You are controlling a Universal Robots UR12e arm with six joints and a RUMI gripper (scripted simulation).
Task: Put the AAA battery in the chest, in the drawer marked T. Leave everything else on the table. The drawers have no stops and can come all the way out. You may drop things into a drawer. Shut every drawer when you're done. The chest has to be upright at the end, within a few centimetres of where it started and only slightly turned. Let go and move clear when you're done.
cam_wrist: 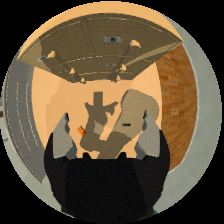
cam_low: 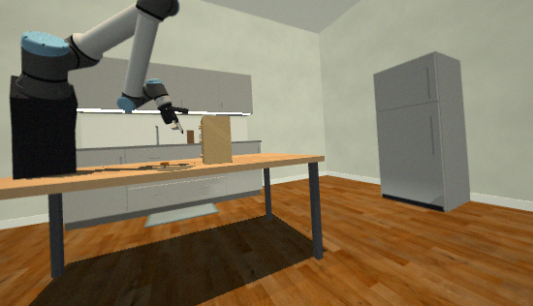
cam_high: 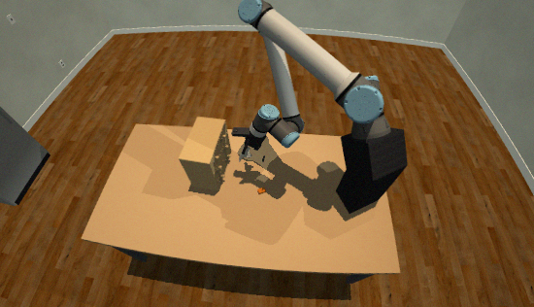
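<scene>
You had the black two-jaw tool [cam_high: 245,155] [cam_low: 177,127] [cam_wrist: 105,111] open, its pale grey fingers wide apart with nothing between them. It hung tilted above the wooden worktop [cam_high: 170,235] [cam_low: 271,158] [cam_wrist: 52,90], in front of the knobbed face of the tan, box-shaped chest [cam_high: 201,140] [cam_low: 217,139] [cam_wrist: 100,45]. The chest stood upright; its drawers appeared shut in your wrist view. Small plates showed on the fronts, but you could not read their letters, so drawer T was unidentified. A small, dark, slim piece, taken as the AAA battery [cam_high: 263,158] [cam_wrist: 126,124], lay on the worktop outside the chest, between the drawer face and the black block-shaped pedestal [cam_high: 347,187] [cam_low: 44,137] of your arm. Its markings were too small to check. A small orange object [cam_high: 261,190] [cam_low: 165,164] [cam_wrist: 81,131] lay apart from it, also on the worktop; you could not make out what it was. Neither piece touched the tool.
</scene>
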